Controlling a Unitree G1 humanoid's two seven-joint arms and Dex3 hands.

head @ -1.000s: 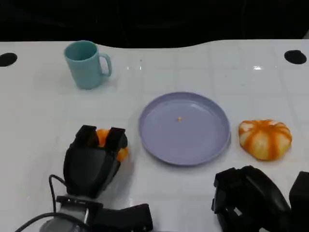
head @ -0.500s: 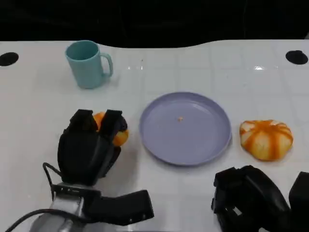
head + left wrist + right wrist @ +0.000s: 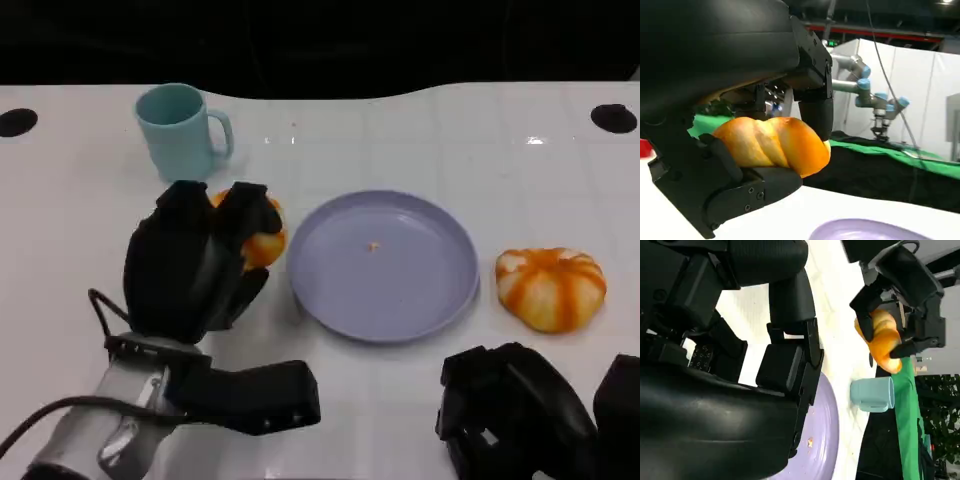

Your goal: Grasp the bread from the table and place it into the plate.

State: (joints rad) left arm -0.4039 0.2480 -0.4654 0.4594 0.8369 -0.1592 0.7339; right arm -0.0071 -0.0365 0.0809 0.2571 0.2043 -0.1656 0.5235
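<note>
Left of the purple plate (image 3: 383,265), the left hand (image 3: 195,262) clamps its fingers around the twisted orange bread (image 3: 262,240), held above the white table (image 3: 420,150). Near the front edge, the right hand (image 3: 515,410) holds nothing; whether its fingers are apart I cannot tell.

Bread pieces: two. One twisted orange bread (image 3: 262,238) at centre left, one striped round bread (image 3: 551,287) at the right.
Plates: one purple plate (image 3: 440,300) in the middle.
Mugs: one teal mug (image 3: 183,132) at the far left.
Hands: two, the left hand (image 3: 190,265) near left and the right hand (image 3: 525,410) near right.
</note>
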